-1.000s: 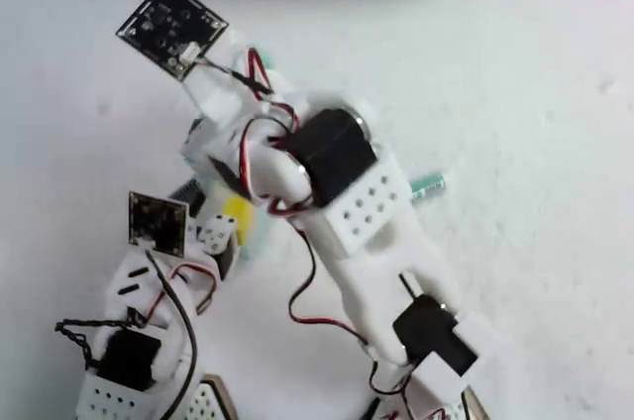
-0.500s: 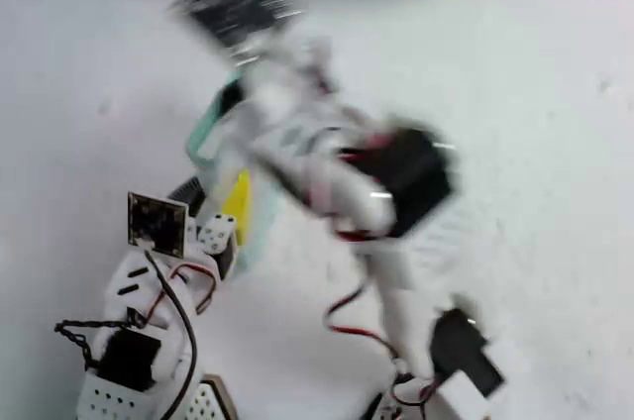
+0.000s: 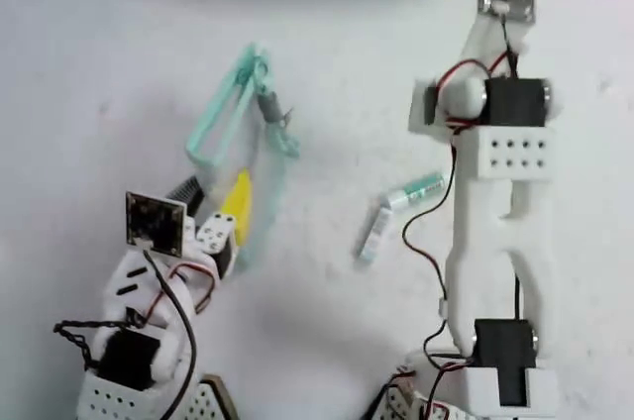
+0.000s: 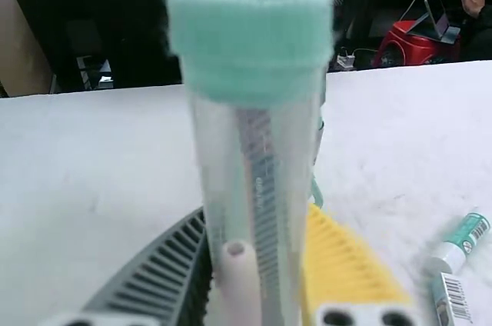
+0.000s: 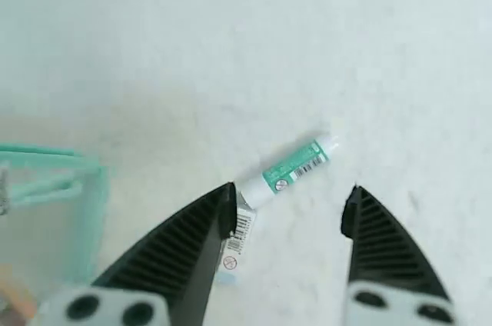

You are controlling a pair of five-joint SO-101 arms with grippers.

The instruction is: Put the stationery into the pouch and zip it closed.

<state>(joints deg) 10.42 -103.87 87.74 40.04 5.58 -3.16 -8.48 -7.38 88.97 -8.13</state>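
Teal-edged clear film is clamped in the left gripper (image 4: 257,222): its grey and yellow jaws are closed on one end of the pouch (image 3: 236,148). The pouch runs from that gripper, near the near-left corner of the worktop (image 3: 109,63), toward the far edge.

Right gripper (image 5: 292,191): jaws spread wide and empty, hanging above the worktop with a marker (image 5: 290,166) and a barcoded tube (image 5: 238,230) below them. Both items lie loose near the worktop's middle, well apart from the pouch and just beside the right arm (image 3: 495,222).

Handling, judged: the pouch is light, floppy and slick, and its mouth will likely sag unless the clamped end is held firm. Marker and tube look light, rigid and round, so prone to rolling; grip across the barrel at mid-length.

Unclear:
- Whether the pouch mouth is open.
- A small metal piece (image 3: 270,103) along the pouch's far half may be the zip pull.
- A pale rod end (image 4: 234,261) and a ribbed strip show at the film; contents, zip or gripper part, cannot tell.
- The tube is cut off at the frame edge in the left wrist view.
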